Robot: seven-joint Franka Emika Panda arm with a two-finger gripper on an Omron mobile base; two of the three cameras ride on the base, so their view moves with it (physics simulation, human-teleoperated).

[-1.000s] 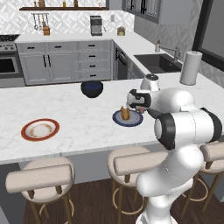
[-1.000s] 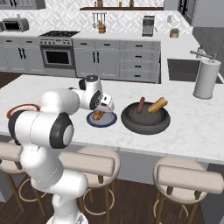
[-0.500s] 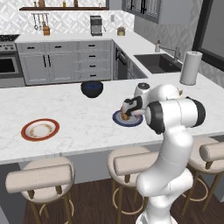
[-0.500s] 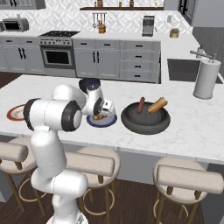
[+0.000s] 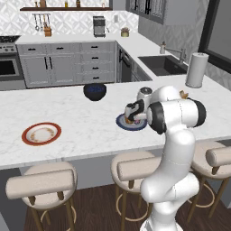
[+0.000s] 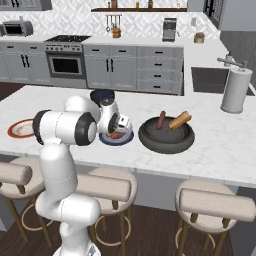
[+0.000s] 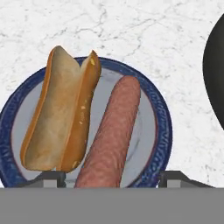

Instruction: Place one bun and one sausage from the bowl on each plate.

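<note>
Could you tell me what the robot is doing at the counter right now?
The white arm is bent low over the dark blue plate, its tool open just above it. A bun and a sausage lie side by side on that plate, so it looks served. The wide dark grey bowl beside it holds another sausage and bun. The orange-rimmed plate further along the counter has no food on it yet.

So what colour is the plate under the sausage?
Dark blue plate, with a paler grey-blue middle; the hand view shows it best.
</note>
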